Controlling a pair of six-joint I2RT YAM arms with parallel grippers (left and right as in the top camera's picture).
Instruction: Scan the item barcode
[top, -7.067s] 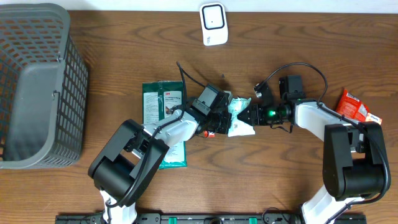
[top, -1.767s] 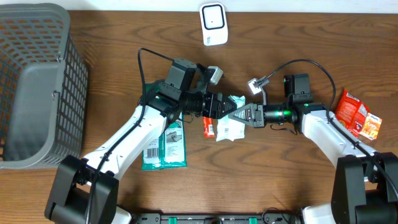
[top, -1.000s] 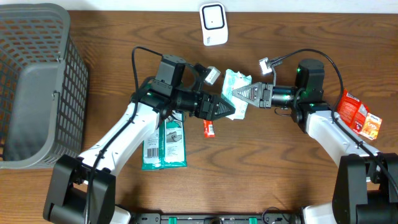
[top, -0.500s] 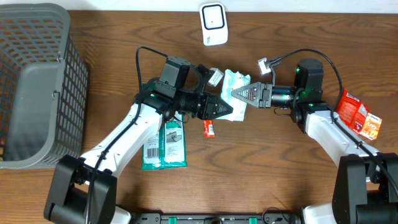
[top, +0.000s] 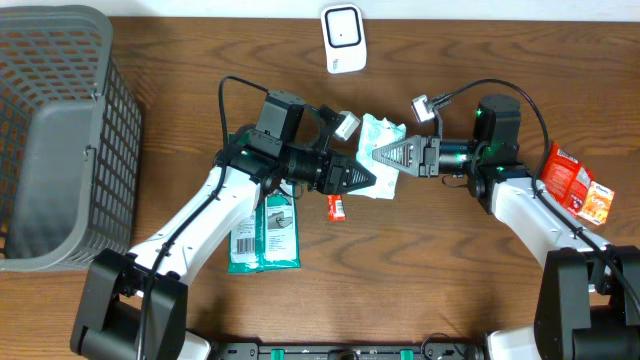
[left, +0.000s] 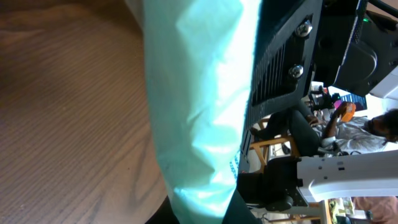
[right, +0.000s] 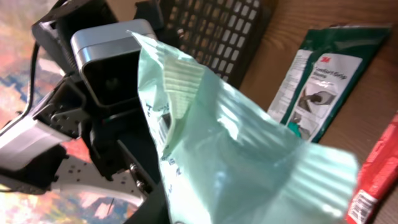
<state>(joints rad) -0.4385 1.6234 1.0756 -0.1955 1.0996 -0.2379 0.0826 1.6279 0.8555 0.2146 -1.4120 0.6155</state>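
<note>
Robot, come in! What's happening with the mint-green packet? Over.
Left gripper shut on mint packet. Right gripper at the packet too, grip unclear. Nothing between packet and white scanner.

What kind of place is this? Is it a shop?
Probably a pretend shop checkout, set up on a wooden table for robots. There's a white scanner, a grey basket, and goods like the mint-green packet.
</note>
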